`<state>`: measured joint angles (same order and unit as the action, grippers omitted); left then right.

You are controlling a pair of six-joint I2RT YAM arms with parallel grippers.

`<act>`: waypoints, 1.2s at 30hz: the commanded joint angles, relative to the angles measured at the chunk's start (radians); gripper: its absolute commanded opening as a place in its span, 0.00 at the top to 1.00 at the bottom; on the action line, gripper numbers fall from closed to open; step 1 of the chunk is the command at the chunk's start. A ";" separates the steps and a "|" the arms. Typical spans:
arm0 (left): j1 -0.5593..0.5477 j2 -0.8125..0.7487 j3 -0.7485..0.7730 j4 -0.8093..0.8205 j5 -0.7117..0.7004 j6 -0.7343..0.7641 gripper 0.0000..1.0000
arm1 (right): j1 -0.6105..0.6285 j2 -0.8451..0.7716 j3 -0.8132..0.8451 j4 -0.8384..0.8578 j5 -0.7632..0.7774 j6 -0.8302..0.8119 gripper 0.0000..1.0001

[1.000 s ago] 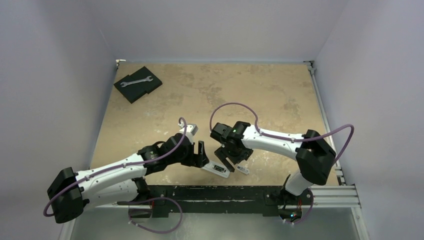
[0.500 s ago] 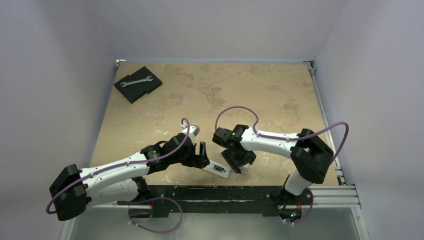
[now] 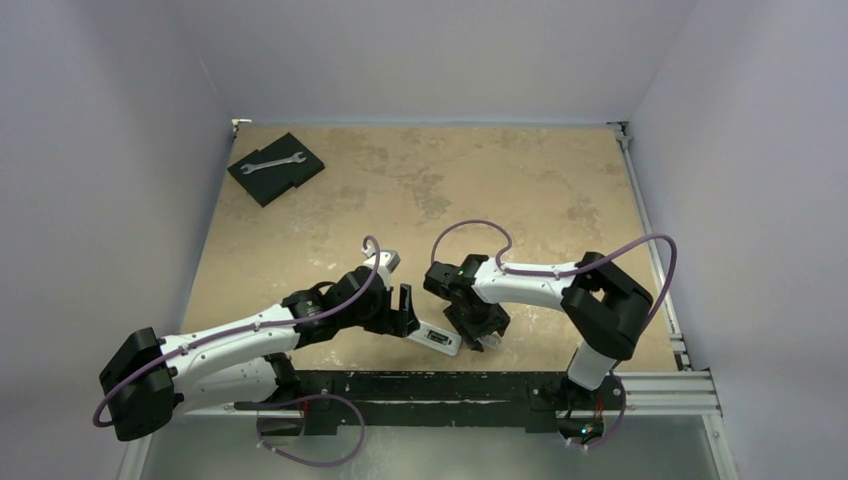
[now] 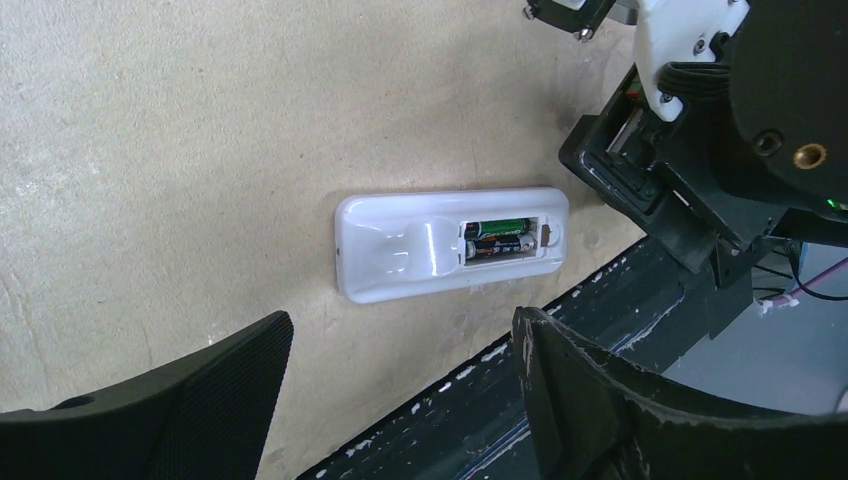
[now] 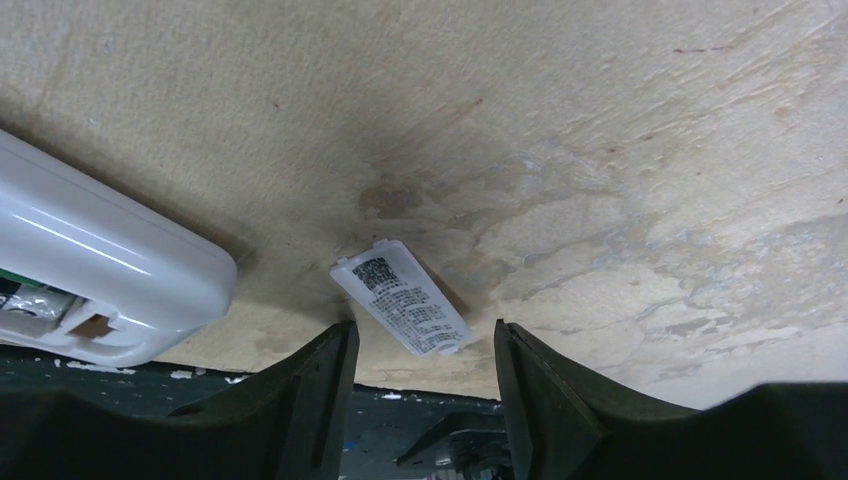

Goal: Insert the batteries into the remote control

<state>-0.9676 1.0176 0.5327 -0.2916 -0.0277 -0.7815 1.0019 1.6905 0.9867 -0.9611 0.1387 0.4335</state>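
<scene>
The white remote control [image 4: 440, 243] lies back-up near the table's front edge, also seen in the top view [image 3: 436, 338] and at the left of the right wrist view [image 5: 100, 280]. Two dark batteries [image 4: 500, 237] sit side by side in its uncovered bay. My left gripper [image 4: 400, 330] hovers open just left of the remote [image 3: 405, 312], holding nothing. My right gripper [image 5: 425, 340] is low over a small white cover piece [image 5: 402, 305] with a printed label. Its jaws stand apart on either side of the cover's near end, with gaps showing. From above, that gripper [image 3: 478, 325] hides most of the cover.
A black foam pad [image 3: 290, 175] with a silver wrench [image 3: 272, 162] lies at the far left corner. The black rail of the table's front edge [image 3: 450, 385] runs just in front of the remote and the cover. Grey walls enclose the table.
My right gripper has moved down and slightly right over the cover piece, and its jaws have narrowed. The left arm and the remote have stayed put.
</scene>
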 commanded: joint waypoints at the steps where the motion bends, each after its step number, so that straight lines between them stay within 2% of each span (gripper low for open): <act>1: -0.003 0.011 0.026 0.045 0.014 0.014 0.19 | -0.002 0.005 -0.010 0.040 -0.014 0.008 0.41; 15: -0.003 0.044 0.031 0.061 0.023 0.011 0.19 | -0.002 0.023 -0.049 0.093 -0.058 -0.006 0.44; 24: -0.003 0.068 0.032 0.072 0.023 0.011 0.19 | -0.002 0.003 -0.074 0.138 -0.136 -0.039 0.51; 36: -0.003 0.080 0.030 0.083 0.023 0.000 0.19 | -0.002 -0.045 -0.088 0.151 -0.133 -0.011 0.49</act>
<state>-0.9676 1.0912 0.5327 -0.2481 -0.0109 -0.7822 0.9936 1.6585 0.9287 -0.8661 0.0414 0.3996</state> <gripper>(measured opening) 0.807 0.494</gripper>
